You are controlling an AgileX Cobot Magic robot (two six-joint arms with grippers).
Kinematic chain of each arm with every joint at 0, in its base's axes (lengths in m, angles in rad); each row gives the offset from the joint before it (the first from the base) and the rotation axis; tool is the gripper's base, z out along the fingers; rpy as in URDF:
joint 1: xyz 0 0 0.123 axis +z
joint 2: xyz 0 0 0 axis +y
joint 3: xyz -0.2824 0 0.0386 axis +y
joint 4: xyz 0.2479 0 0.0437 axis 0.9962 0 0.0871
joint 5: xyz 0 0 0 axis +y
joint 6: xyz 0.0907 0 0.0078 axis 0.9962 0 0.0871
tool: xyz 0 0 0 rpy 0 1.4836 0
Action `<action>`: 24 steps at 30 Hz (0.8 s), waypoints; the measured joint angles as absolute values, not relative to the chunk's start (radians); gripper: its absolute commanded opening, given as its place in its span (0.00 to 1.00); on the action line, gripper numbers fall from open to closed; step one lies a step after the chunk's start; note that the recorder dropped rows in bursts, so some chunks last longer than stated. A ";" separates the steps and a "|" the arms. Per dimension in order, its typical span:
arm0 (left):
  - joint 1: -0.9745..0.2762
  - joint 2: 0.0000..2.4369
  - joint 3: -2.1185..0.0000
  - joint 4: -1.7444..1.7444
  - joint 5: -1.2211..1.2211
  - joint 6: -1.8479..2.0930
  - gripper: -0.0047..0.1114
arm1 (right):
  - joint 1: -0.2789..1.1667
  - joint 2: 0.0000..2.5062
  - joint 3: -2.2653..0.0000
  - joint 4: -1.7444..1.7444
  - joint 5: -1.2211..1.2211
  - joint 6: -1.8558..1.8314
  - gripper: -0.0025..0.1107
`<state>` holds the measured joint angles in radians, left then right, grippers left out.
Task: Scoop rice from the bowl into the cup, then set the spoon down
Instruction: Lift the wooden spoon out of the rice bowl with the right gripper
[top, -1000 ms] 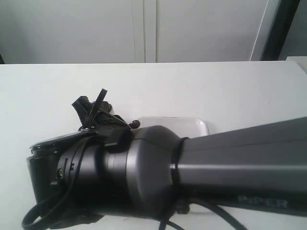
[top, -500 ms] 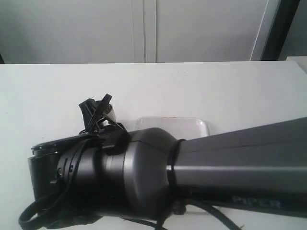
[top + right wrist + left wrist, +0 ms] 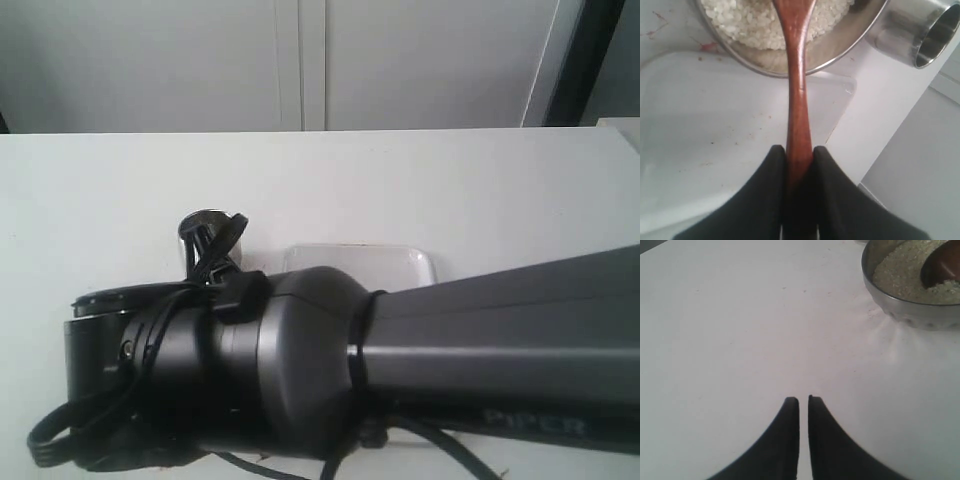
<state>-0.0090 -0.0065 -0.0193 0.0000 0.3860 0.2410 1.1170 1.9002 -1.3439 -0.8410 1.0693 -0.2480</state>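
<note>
Black fingers of the right gripper [image 3: 799, 149] are clamped on the slim handle of the dark reddish-brown wooden spoon [image 3: 799, 95]. The handle runs straight out from them over a clear plastic tray [image 3: 705, 150] speckled with a few red marks. The spoon's oval end lies in the off-white uncooked rice [image 3: 750, 20] heaped in the wide brushed-steel bowl [image 3: 840, 50], whose rim overlaps the tray's far edge. Just beside the bowl sits the small shiny steel cup [image 3: 905, 30], apart from the spoon; what it holds cannot be made out.

The left gripper [image 3: 803, 402] hangs over the bare white table [image 3: 740, 330], its fingers drawn together with only a sliver between them and nothing in its grip. The bowl sits well ahead of it, off to one side.

In the exterior view the thick dark arm [image 3: 400, 360] fills the lower frame. The tray's edge peeks above it at centre, and white cabinet doors [image 3: 300, 60] span the top.
</note>
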 measured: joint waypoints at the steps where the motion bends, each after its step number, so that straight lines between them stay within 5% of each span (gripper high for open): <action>1: -0.009 -0.007 -0.019 0.000 0.386 0.241 0.16 | 1.117 1.900 -1.344 -0.833 1.069 -0.233 0.02; 24: -0.009 -0.007 -0.019 0.000 0.386 0.241 0.16 | 1.076 1.900 -1.344 -0.709 1.039 0.000 0.02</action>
<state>-0.0090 -0.0065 -0.0193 0.0000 0.3860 0.2410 1.0758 1.9002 -1.3439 -0.7087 1.0393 0.0000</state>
